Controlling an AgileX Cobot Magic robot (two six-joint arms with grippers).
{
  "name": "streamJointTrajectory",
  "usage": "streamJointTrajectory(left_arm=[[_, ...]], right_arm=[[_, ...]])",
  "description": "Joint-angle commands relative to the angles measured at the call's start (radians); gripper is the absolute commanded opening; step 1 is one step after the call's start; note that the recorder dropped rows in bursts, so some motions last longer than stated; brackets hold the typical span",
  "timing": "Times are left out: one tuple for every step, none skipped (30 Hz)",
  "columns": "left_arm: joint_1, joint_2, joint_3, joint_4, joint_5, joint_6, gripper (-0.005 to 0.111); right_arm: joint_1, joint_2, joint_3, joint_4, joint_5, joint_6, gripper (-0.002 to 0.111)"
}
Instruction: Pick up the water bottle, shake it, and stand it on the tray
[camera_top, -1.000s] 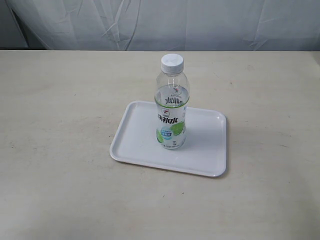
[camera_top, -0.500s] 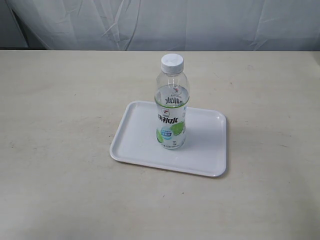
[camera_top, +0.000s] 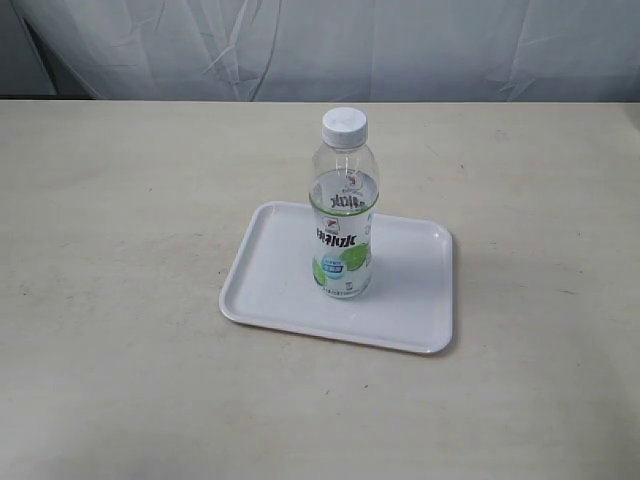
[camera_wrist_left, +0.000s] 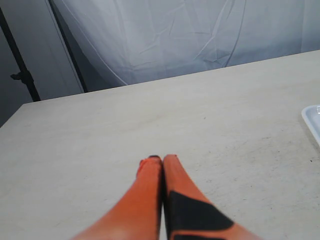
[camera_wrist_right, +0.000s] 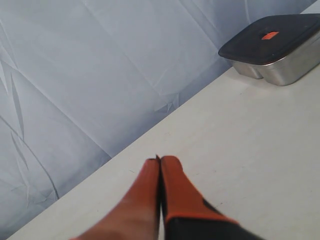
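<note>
Nothing has moved since the earlier frames: the water bottle (camera_top: 345, 225) is in the same spot on the tray (camera_top: 415, 300) and neither arm has come into the exterior view.

The bottle stands upright on the tray, roughly in its middle, with its white cap (camera_top: 344, 123) on top and its label (camera_top: 342, 255) wrapped around the lower half. The tray lies flat on the pale tabletop (camera_top: 120, 250), with bare surface on every side of it. A white cloth backdrop (camera_top: 400, 50) hangs behind the far edge of the tabletop.

The left tool (camera_wrist_left: 158, 159) has its two orange fingers pressed together with nothing between them, and it hovers above bare tabletop. A white corner of the tray shows ahead of this tool and off to one side, well apart from its tips. The bottle itself is out of this tool's camera view.

The right tool (camera_wrist_right: 159, 160) is likewise pressed together and holds nothing, its tips pointing toward the backdrop over the tabletop's edge. Ahead of it and well apart sits a metal container (camera_wrist_right: 285, 65) with a dark lid (camera_wrist_right: 250, 45) that carries a small orange tab (camera_wrist_right: 270, 35). Neither the bottle nor the tray appears in this tool's camera view.
</note>
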Motion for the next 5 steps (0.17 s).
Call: streamJointTrajectory(left_arm=[[0.0, -0.005, 0.004, 0.002, -0.013, 0.0, 0.0], [0.0, -0.005, 0.004, 0.002, -0.013, 0.0, 0.0], [0.0, -0.005, 0.004, 0.002, -0.013, 0.0, 0.0], [0.0, -0.005, 0.004, 0.002, -0.013, 0.0, 0.0], [0.0, -0.005, 0.004, 0.002, -0.013, 0.0, 0.0]], right_arm=[[-0.006, -0.004, 0.002, -0.002, -0.003, -0.005, 0.001], [-0.006, -0.004, 0.002, -0.002, -0.003, -0.005, 0.001], [-0.006, -0.004, 0.002, -0.002, -0.003, -0.005, 0.001], [-0.006, -0.004, 0.002, -0.002, -0.003, -0.005, 0.001], [-0.006, -0.004, 0.002, -0.002, -0.003, -0.005, 0.001]])
